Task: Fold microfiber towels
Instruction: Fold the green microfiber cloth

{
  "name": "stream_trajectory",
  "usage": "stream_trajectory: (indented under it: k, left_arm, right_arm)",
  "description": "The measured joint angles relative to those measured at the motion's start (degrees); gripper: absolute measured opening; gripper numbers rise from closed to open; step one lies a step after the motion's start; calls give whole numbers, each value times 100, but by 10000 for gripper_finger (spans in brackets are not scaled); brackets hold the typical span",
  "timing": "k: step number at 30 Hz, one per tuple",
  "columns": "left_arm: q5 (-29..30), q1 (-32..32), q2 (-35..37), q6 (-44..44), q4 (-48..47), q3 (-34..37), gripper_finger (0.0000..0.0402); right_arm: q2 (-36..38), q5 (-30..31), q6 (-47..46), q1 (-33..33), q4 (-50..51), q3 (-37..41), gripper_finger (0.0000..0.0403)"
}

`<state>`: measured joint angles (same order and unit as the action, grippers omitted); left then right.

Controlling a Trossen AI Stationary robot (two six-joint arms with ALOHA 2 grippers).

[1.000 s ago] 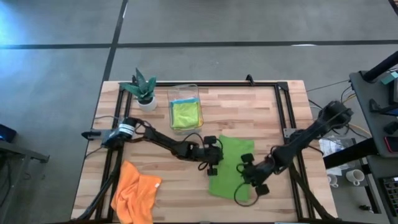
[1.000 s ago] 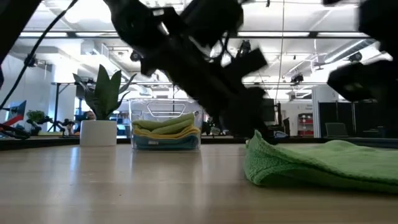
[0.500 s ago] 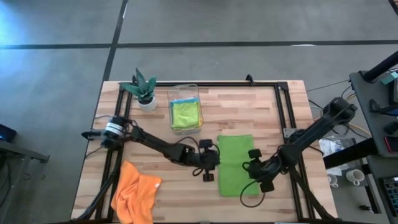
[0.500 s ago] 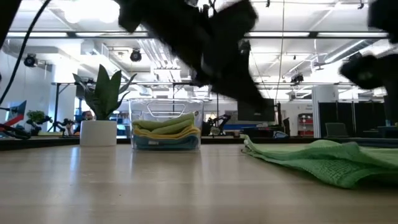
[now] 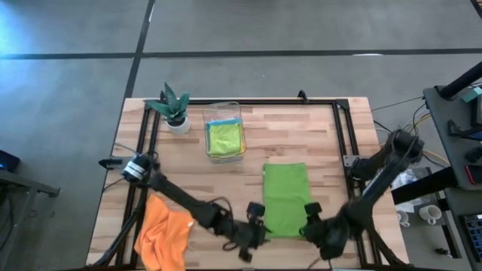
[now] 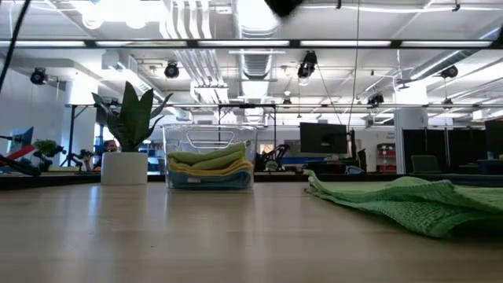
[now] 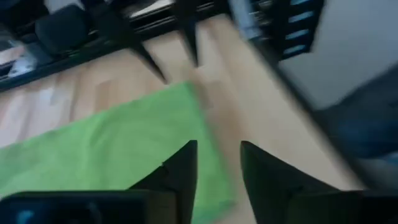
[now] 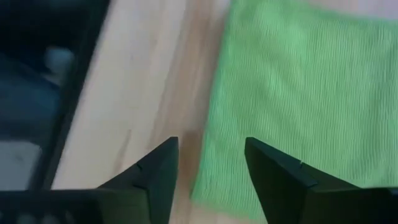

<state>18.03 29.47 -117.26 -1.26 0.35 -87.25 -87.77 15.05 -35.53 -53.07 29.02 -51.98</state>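
Cloth like this green towel [image 5: 286, 198] looks light, limp and grippy, so it should drape and crease wherever lifted; its near corners are the sensible places to pinch. It lies flat as a folded rectangle, long axis running from the bin [image 5: 224, 139] side toward the table's near edge, its short near edge just ahead of both pincers. The left gripper [image 5: 251, 232] and the right gripper [image 5: 312, 226] hover spread and empty beside those corners.
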Motion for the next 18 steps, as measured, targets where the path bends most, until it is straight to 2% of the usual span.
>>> stream_trajectory:
  k: [3,6,9,12,18]
  left_arm:
    - [29,110,-138,601,-840,-772,140]
    - [-65,57,-272,1338,-1762,-1150,171]
    - [-221,114,-382,1624,-1752,-1156,189]
    - [-289,267,-346,2054,-1617,-1062,191]
    - [-241,373,-361,2280,-1562,-874,191]
  right_arm:
    - [-661,150,-461,-270,1162,-885,204]
    - [-1234,402,-889,-481,2021,-1615,222]
    - [-1684,481,-1360,-643,2576,-2060,231]
    - [-2014,633,-1701,-730,2581,-2294,232]
    - [-2366,763,-1786,-611,2675,-2568,225]
